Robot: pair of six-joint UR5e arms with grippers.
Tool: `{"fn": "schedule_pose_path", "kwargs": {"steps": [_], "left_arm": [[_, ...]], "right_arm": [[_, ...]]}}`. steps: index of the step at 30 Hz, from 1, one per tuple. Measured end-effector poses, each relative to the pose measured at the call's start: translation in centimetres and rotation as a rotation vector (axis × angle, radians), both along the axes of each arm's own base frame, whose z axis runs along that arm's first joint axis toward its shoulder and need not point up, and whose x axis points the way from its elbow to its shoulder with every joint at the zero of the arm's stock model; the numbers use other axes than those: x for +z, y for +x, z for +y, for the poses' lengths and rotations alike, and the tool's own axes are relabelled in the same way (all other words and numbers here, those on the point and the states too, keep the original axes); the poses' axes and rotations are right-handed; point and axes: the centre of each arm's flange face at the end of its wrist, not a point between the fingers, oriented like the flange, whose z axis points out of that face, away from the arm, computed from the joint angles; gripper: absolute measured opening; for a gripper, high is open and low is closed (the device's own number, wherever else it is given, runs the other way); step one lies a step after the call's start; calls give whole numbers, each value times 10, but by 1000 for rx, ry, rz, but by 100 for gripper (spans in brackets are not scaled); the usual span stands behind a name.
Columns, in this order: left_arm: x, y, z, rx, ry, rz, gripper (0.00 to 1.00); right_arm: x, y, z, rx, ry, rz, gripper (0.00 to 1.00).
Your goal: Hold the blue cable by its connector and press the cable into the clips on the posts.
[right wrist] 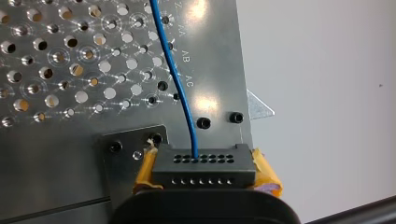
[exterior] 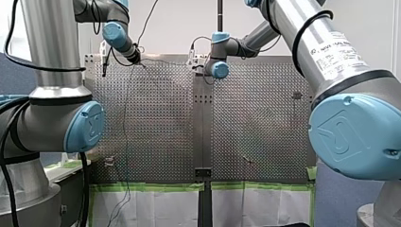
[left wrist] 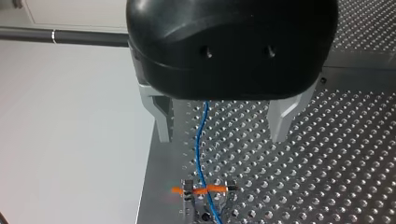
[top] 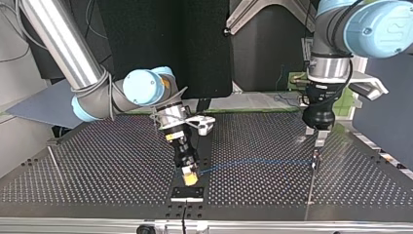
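Connector (right wrist: 204, 165) sits clamped between the yellow pads (right wrist: 267, 171) of my right gripper (top: 189, 178), low over the bench (right wrist: 60, 56). The cable (right wrist: 180, 79) leaves it and runs ahead of that gripper to a post (top: 315, 158) standing just under my left gripper (left wrist: 223, 122). That gripper's metal fingers (left wrist: 163, 119) hang spread apart with nothing between them. Below them the cable crosses an orange-tipped clip (left wrist: 203, 189). It looks laid in there, though I cannot tell whether it is pressed fully home. Any other clips look yet to be threaded.
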Motion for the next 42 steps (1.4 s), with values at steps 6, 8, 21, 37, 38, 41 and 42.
{"fn": "schedule_pose_path", "kwargs": {"steps": [6,8,21,37,38,41,42], "left_arm": [[-1,0,-2,-2,13,2,100],[-1,0,-2,1,16,2,100],[0,-2,-1,27,18,2,100],[-2,-5,3,92,11,18,100],[-2,-5,4,103,11,18,100],[-3,-6,5,120,11,21,100],[-3,-6,5,122,11,22,100]], "right_arm": [[0,0,0,0,0,0,0],[0,0,0,0,0,0,0],[0,0,0,0,1,1,0],[-1,0,0,1,4,4,0],[-1,0,0,1,4,4,0],[-2,0,1,2,5,5,0],[-2,0,1,2,6,6,0]]}}
